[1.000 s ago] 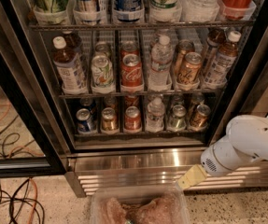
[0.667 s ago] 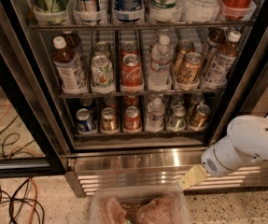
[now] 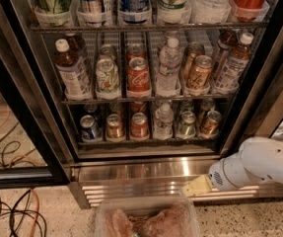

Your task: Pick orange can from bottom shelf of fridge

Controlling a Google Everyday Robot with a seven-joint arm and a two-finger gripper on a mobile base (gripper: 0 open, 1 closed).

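The fridge [image 3: 13,78] stands open in front of me, with wire racks of drinks. On the bottom shelf [image 3: 146,143] a row of short cans stands in clear lanes. The orange can [image 3: 210,123], copper-orange with a silver top, is at the right end of that row. My gripper [image 3: 195,187] shows as a cream tip at the end of the white arm [image 3: 259,164]. It is low at the right, in front of the ribbed steel base and below and a little left of the orange can, apart from it.
Left of the orange can on the same shelf stand a silver-green can [image 3: 186,125], a water bottle [image 3: 163,122], a small red can [image 3: 139,125], a gold can [image 3: 115,127] and a blue can [image 3: 88,128]. A taller orange can [image 3: 199,72] is on the rack above. Cables [image 3: 13,216] lie on the floor at left. A clear tub [image 3: 146,218] is at the bottom edge.
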